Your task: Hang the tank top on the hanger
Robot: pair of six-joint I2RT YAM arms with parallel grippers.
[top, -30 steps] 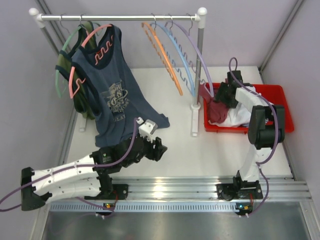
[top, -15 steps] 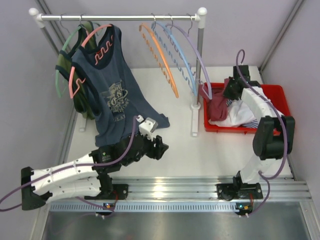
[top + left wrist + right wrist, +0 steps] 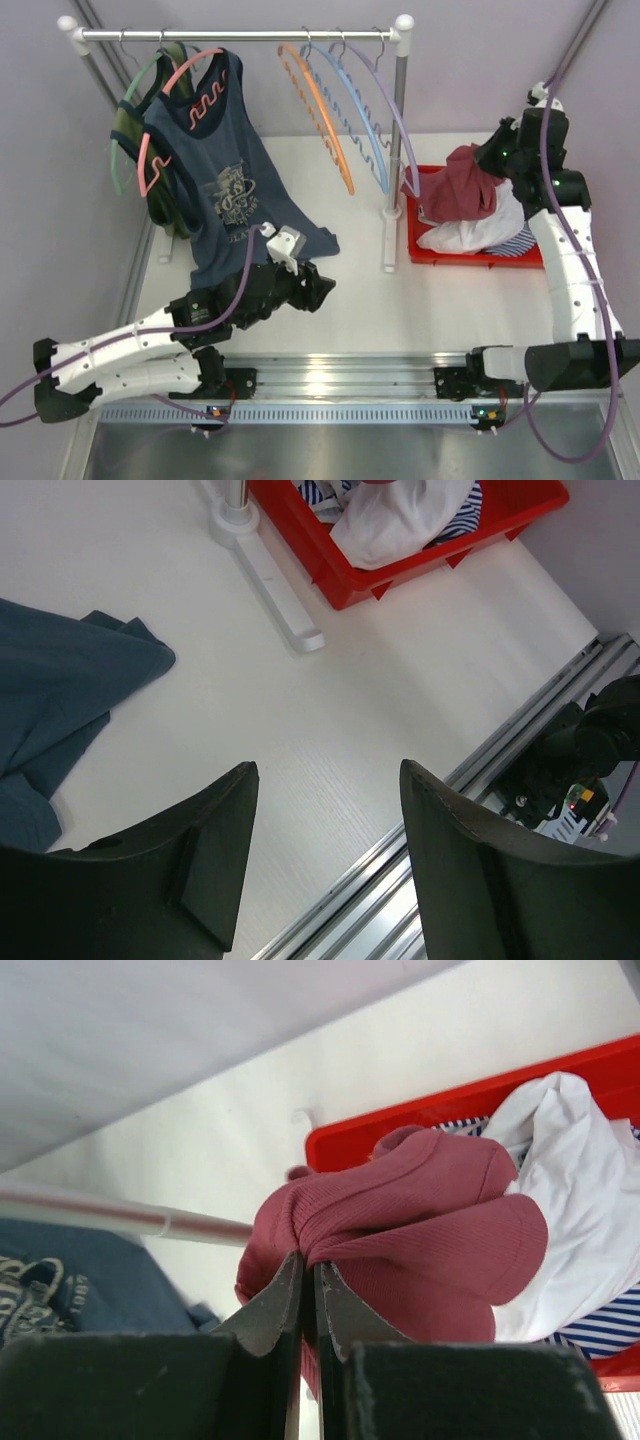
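The right claw (image 3: pixel 308 1266) is closed on a fold of the tank top (image 3: pixel 420 1220). The top hangs from it in a bunch above the red bin (image 3: pixel 562 186), at the right of the tabletop (image 3: pixel 400 300). Whether its lower part touches the white clothes (image 3: pixel 470 232) I cannot tell.

The ribbed cloth looks soft and light, so it will sag and keep no shape. I judge that a hold at a shoulder strap or the neck edge would serve better than this middle fold.

The left claw (image 3: pixel 325 772) is open and empty, well above the tabletop near the blue top (image 3: pixel 225 180).

The hanger (image 3: pixel 325 125) hangs on the rail (image 3: pixel 240 35), close to the tank top; it is thin and probably swings easily.

The tabletop is white and smooth. Grey walls stand close, and the rack post (image 3: pixel 397 140) is between bin and hanger.
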